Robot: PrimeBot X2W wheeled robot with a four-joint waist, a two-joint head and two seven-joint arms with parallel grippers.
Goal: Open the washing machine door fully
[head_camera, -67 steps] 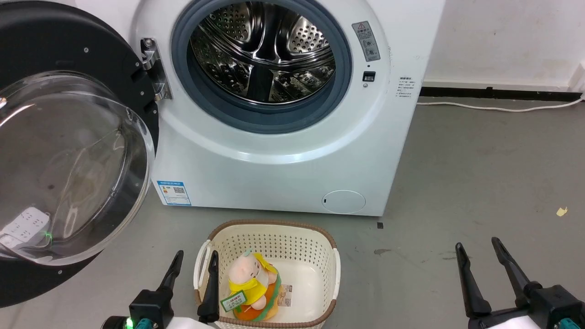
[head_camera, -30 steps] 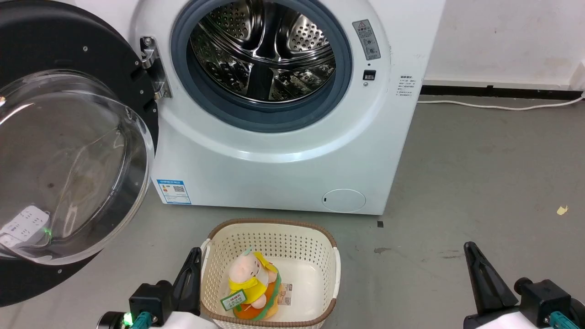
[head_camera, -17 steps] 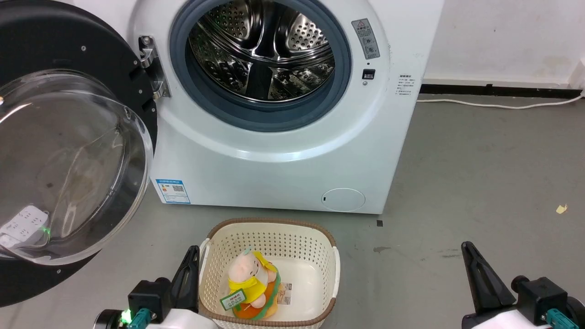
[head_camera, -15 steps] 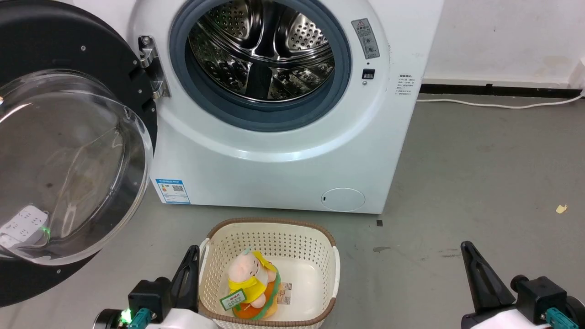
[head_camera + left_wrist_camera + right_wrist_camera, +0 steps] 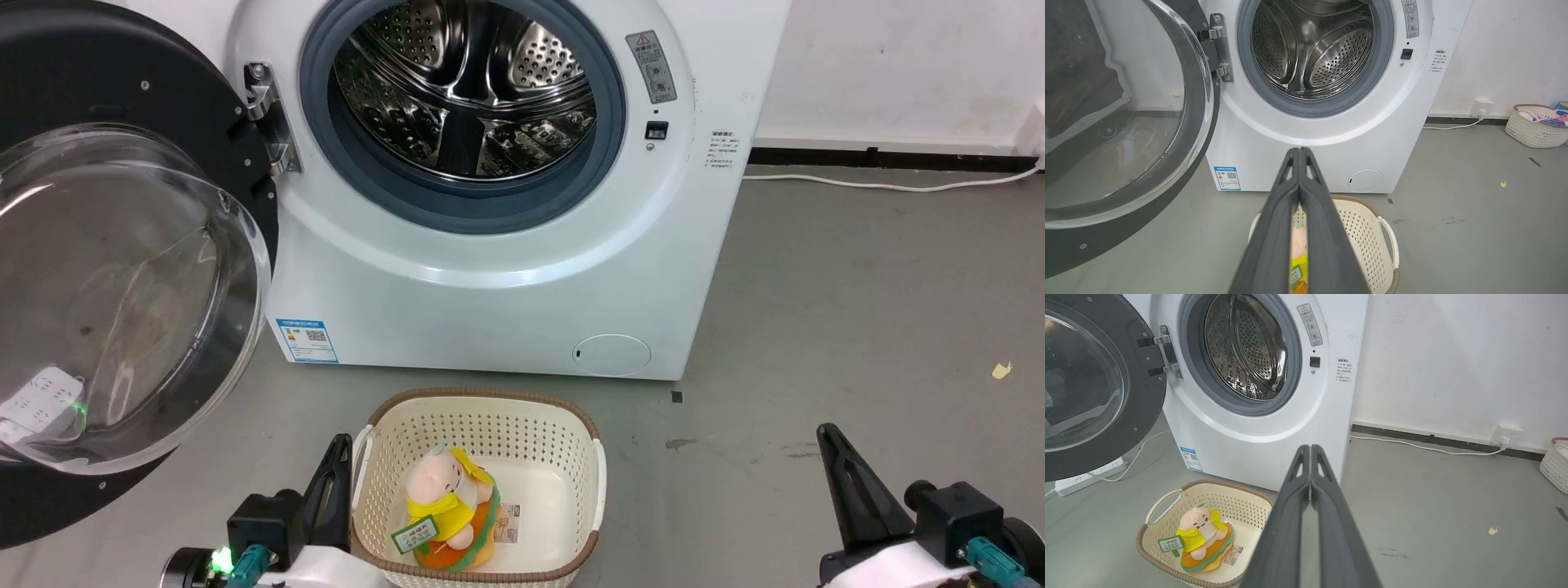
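The washing machine door (image 5: 106, 98), glossy black with a bulging clear glass bowl (image 5: 114, 302), stands swung wide to the left on its metal hinge (image 5: 265, 118); it also shows as the washing machine door (image 5: 1069, 245) and the washing machine door (image 5: 1143, 400). The steel drum (image 5: 469, 90) lies exposed. My left gripper (image 5: 337, 453) is shut and empty beside the basket's left rim, well below the door. My right gripper (image 5: 829, 441) is shut and empty over the floor at the lower right. Both pairs of fingers, left gripper (image 5: 1299, 152) and right gripper (image 5: 1310, 449), press together.
A cream laundry basket (image 5: 482, 408) with a plush toy (image 5: 447, 510) sits on the grey floor before the machine. A white power strip (image 5: 1086, 477) and cable lie under the door. Another basket (image 5: 1535, 126) stands by the far right wall. A white cable (image 5: 882, 184) runs along the wall.
Both grippers went from open to shut about two seconds ago and have stayed low. The picture has drifted slightly; the door holds its wide-open position.
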